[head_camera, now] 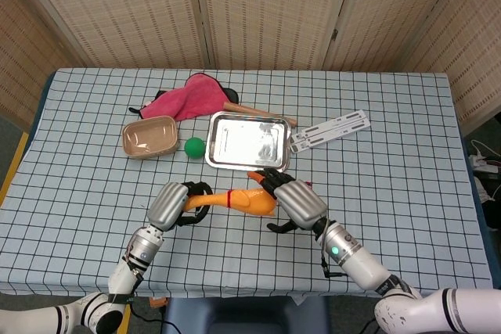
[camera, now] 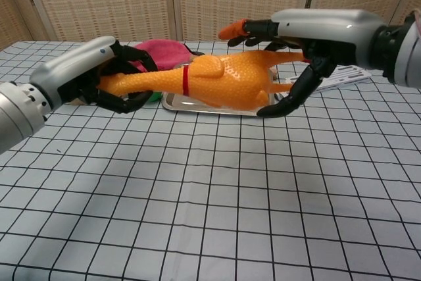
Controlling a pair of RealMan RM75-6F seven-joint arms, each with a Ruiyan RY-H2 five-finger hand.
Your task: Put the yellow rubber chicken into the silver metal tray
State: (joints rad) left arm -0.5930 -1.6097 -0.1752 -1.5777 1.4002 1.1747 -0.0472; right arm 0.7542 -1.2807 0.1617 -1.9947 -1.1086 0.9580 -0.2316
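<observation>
The yellow rubber chicken (head_camera: 244, 202) (camera: 223, 82) hangs level well above the table, in front of the silver metal tray (head_camera: 247, 140) (camera: 217, 109). My left hand (head_camera: 168, 205) (camera: 85, 77) grips its thin neck end, left of the red band. My right hand (head_camera: 296, 202) (camera: 316, 34) hovers over the fat body end with fingers spread; its thumb stands apart below and to the right of the body. The tray lies empty beyond the chicken.
A tan bowl (head_camera: 149, 136) and a green ball (head_camera: 194, 145) sit left of the tray. A pink cloth (head_camera: 188, 97) lies behind them, a wooden handle (head_camera: 258, 111) behind the tray, and a white slotted strip (head_camera: 329, 131) to its right.
</observation>
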